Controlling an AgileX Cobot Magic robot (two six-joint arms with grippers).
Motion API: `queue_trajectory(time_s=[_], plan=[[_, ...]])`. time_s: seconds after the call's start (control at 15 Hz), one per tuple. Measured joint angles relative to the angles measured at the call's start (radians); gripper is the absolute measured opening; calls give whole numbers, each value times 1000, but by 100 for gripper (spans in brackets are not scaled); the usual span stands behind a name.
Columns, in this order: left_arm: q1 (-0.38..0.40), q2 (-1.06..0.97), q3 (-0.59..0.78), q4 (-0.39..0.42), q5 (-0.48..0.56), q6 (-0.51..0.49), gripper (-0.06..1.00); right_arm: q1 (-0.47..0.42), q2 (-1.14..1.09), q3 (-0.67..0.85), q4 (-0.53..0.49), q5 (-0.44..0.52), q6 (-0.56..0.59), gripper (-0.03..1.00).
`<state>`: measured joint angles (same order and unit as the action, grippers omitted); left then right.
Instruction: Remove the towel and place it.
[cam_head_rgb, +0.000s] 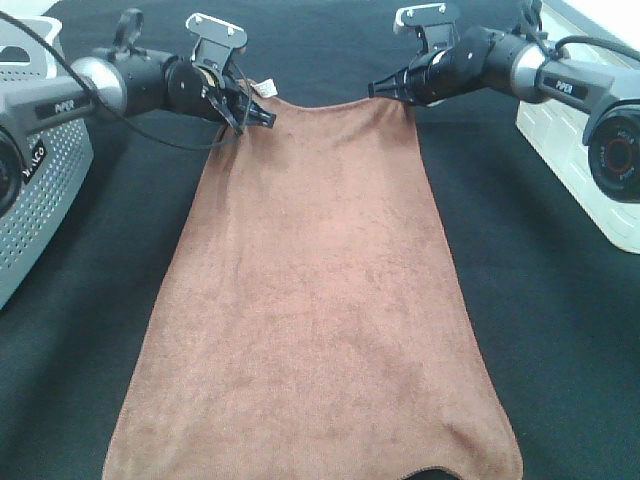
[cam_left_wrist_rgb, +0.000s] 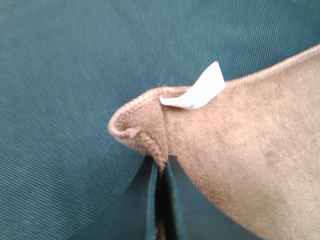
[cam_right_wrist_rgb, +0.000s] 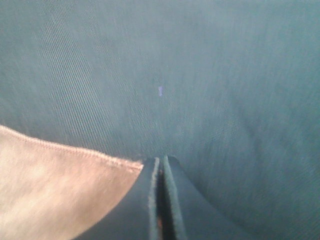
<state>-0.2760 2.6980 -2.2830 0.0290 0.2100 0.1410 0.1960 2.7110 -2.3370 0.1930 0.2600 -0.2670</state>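
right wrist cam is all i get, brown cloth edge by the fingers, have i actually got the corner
Observer: Yes. The overhead view shows the right gripper shut on the towel at its far right corner.
Operator: what's the other arm doing
Observer: The left gripper pinches the far left corner; its wrist view shows cloth bunched between the fingers.
Operator: which corner has the tag
Observer: The left one. The white tag sticks up beside that grip.
Operator: is the rest lifted
Observer: It looks spread out flat on the black table cloth, reaching the view's near edge.
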Motion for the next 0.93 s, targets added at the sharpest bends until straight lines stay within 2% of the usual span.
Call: queue_trajectory(time_s=[0.33,0.47,0.6,0.67,0.8,0.93], plan=[[0,35,0,-5,-74,1,2,-6,11,0,9,-25,0,0],[0,35,0,-5,-85,1,9,-8,11,0,9,-27,0,1],[7,37,0,-7,-106,-4,23,-26,11,0,17,-31,0,8],[7,37,0,-7,-106,-4,23,-26,11,0,17,-31,0,8],[13,39,0,-11,-113,-36,38,-42,11,0,29,-48,0,21],[18,44,0,-12,-125,-61,48,-42,11,0,49,-49,0,41]])
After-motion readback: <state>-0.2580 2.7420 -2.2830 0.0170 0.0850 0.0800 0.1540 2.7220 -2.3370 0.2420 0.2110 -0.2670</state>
